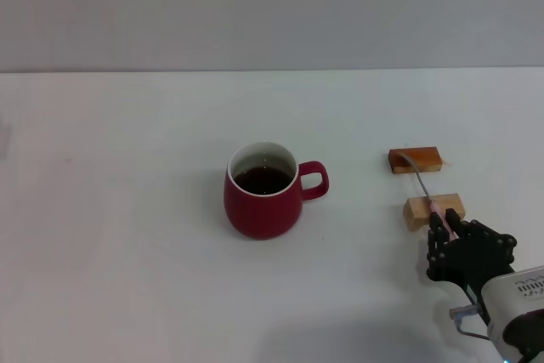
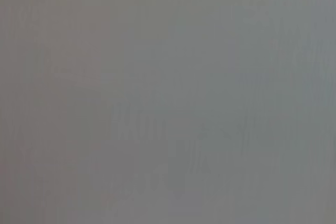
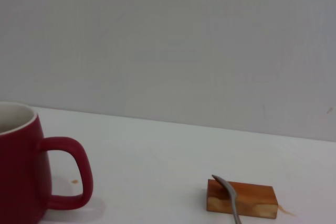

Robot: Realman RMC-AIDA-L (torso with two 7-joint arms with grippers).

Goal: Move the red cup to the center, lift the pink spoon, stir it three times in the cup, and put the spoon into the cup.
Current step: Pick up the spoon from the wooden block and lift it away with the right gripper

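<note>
The red cup (image 1: 262, 201) stands in the middle of the white table with dark liquid inside, its handle pointing toward the robot's right. The right wrist view shows the same red cup (image 3: 21, 171) close by. The pink spoon (image 1: 422, 183) lies across two small wooden blocks to the right of the cup. Its grey bowl rests on the farther block, and the right wrist view shows the pink spoon (image 3: 231, 200) there too. My right gripper (image 1: 444, 220) is at the near end of the spoon's handle, just in front of the nearer block. The left gripper is out of view.
The darker wooden block (image 1: 415, 160) and the lighter one (image 1: 434, 210) sit right of the cup, with the dark block (image 3: 242, 199) also in the right wrist view. The left wrist view shows only a blank grey surface.
</note>
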